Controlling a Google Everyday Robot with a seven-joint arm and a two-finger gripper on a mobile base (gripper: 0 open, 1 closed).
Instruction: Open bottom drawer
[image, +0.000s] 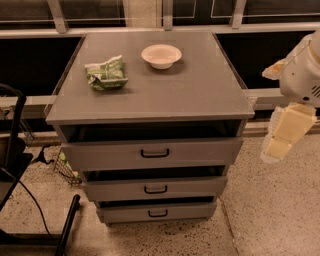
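Observation:
The bottom drawer (157, 212) is the narrowest grey front, lowest on the cabinet, with a small black loop handle (158, 213). It sits close to flush under the middle drawer (156, 188). The top drawer (152, 152) is the widest. My gripper (280, 137) hangs at the right edge of the view, beside the cabinet's right side at about top-drawer height, well away from the bottom drawer's handle.
On the cabinet top (200, 90) lie a green snack bag (106, 73) and a white bowl (161, 55). A black frame with cables (20, 165) stands at the left. Speckled floor (270, 210) lies to the right and front. A windowed wall runs behind.

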